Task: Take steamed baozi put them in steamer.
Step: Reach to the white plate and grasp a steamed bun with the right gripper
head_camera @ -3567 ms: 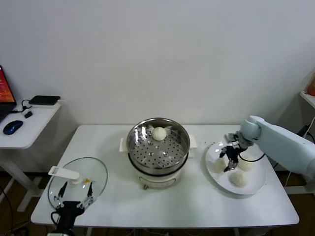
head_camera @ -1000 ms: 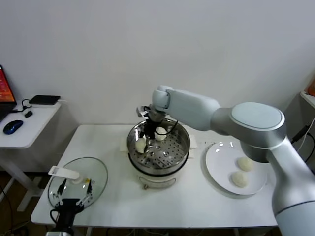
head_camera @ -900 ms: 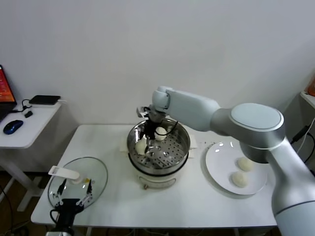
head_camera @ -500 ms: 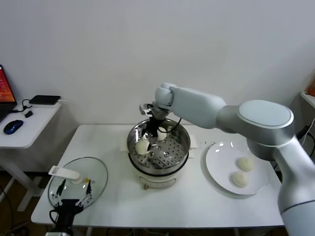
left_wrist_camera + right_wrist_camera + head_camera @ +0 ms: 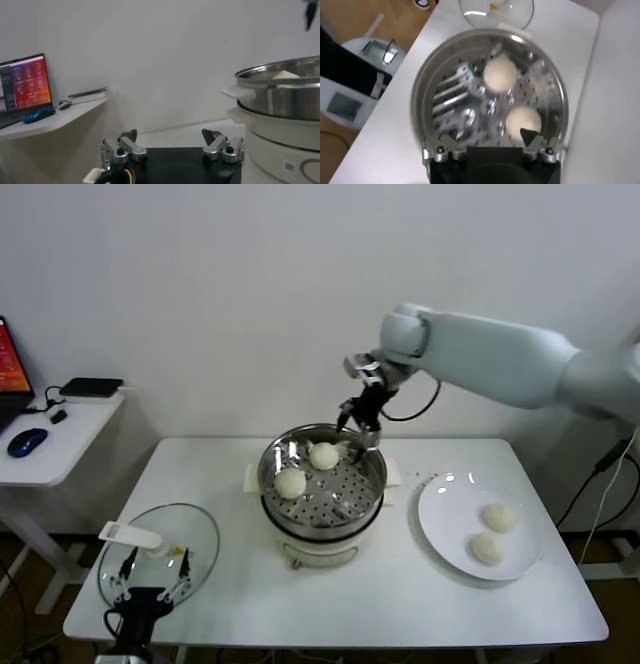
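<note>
The shiny steel steamer (image 5: 322, 514) sits on its white cooker base at the table's middle. Two off-white baozi lie on its perforated floor, one at the back (image 5: 323, 455) and one at the left (image 5: 290, 482). Both show in the right wrist view, one (image 5: 500, 73) farther from the jaws than the other (image 5: 523, 120). Two more baozi (image 5: 499, 517) (image 5: 487, 548) lie on the white plate (image 5: 450, 529) at the right. My right gripper (image 5: 358, 427) is open and empty, raised above the steamer's back right rim. My left gripper (image 5: 150, 589) is open and parked at the front left.
A round glass lid (image 5: 160, 552) with a white handle lies on the table's front left, under the left gripper. A side desk (image 5: 50, 446) with a mouse stands at the far left. The steamer's side (image 5: 282, 95) shows in the left wrist view.
My right gripper has let go of a baozi at the steamer's left side, then risen and moved right, out of the pot. The plate holds two baozi instead of three.
</note>
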Motion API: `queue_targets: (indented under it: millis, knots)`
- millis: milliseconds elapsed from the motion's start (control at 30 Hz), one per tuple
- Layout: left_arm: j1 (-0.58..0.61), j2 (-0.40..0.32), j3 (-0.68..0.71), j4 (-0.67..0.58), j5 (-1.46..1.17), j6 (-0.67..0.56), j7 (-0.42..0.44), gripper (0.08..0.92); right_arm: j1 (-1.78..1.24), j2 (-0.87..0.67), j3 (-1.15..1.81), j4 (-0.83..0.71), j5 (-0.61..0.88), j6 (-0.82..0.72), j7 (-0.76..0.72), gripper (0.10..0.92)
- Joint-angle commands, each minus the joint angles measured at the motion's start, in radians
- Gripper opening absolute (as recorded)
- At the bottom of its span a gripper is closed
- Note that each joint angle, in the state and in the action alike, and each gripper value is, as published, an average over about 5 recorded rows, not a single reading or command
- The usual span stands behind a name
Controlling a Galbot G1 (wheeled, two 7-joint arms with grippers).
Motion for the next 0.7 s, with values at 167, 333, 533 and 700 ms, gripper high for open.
queue_targets:
  millis: [167, 333, 533, 700]
  knots:
    - [0.006, -0.003, 0.010, -0.008, 0.000, -0.001, 0.000, 0.823, -0.055, -0.441, 0.035, 0.152, -0.294, 0.087, -0.033, 0.823]
    - [0.008, -0.005, 0.010, -0.013, 0.003, -0.002, 0.000, 0.823, -0.252, -0.519, 0.169, 0.129, -0.409, 0.095, -0.035, 0.823]
    - [0.018, -0.006, 0.009, -0.016, 0.002, -0.006, -0.001, 0.823, -0.444, -0.554, 0.328, 0.080, -0.514, 0.113, -0.035, 0.823]
    - [0.020, -0.006, 0.010, -0.017, 0.002, -0.006, 0.000, 0.823, -0.557, -0.546, 0.406, 0.051, -0.564, 0.119, -0.031, 0.823]
